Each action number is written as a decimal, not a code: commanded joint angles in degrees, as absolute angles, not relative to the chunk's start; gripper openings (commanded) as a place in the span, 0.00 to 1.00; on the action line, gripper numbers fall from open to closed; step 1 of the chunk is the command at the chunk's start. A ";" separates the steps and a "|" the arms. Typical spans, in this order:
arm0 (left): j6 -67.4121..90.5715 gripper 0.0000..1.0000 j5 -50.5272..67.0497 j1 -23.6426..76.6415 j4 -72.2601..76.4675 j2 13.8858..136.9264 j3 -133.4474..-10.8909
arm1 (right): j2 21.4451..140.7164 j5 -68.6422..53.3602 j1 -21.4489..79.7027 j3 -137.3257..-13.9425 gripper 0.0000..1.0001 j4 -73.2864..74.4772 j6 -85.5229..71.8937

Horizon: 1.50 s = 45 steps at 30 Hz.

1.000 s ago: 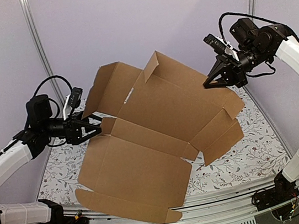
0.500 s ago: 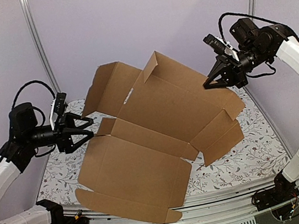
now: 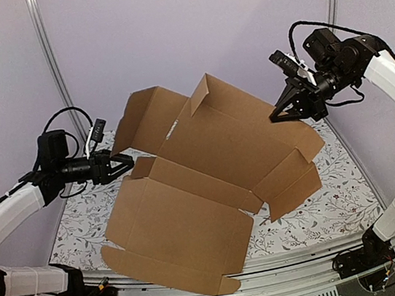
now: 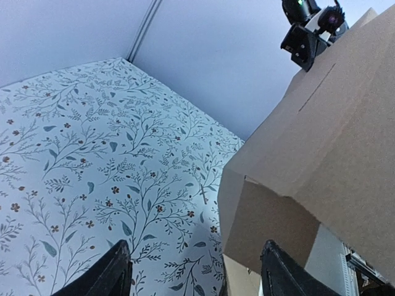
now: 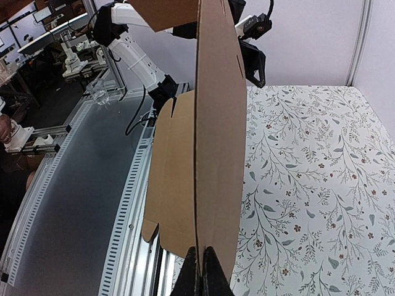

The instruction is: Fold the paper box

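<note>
The table [image 3: 336, 195], covered in a white leaf-and-flower print, fills the lower half of the top view. Most of it is hidden by the paper box [image 3: 208, 168], which is not yet a box but an opened die-cut sheet of brown corrugated cardboard spread across the centre of the frame. Its near panel slopes down toward the lower left edge of the table, while its far panel rises toward the upper right. That lift is probably meant to bend the sheet along its middle crease. An upright flap [image 3: 145, 118] stands at the upper left of the sheet, and a small tab [image 3: 141, 167] juts out just below it. At the upper right, the right gripper [image 3: 275, 116] is clenched on the raised far edge of the sheet. Its wrist view shows the cardboard edge-on, pinched between the closed fingertips at the bottom of the frame. At the left, the left gripper [image 3: 125, 159] hangs just beside the small tab, grasping nothing. In its wrist view the fingers [image 4: 114, 274] are spread wide at the bottom corners, with the flap's underside ahead of them, seemingly lined up to take or push that flap.
</note>
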<state>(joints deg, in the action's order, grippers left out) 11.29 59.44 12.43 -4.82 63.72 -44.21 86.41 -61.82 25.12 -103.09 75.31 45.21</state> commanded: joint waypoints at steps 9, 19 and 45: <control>14.23 0.64 62.66 16.89 -0.83 69.83 -46.32 | 86.19 -63.01 27.61 -103.76 0.00 74.64 41.37; 13.12 0.70 68.85 20.98 -1.67 70.08 -45.70 | 86.74 -63.68 27.74 -104.05 0.00 73.22 39.39; 23.73 0.59 65.52 24.03 15.35 78.06 -43.26 | 88.49 -71.72 28.00 -104.29 0.00 71.52 35.60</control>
<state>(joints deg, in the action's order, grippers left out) 20.75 65.80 20.69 10.92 75.83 -44.97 87.29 -62.76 27.00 -103.63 72.64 36.93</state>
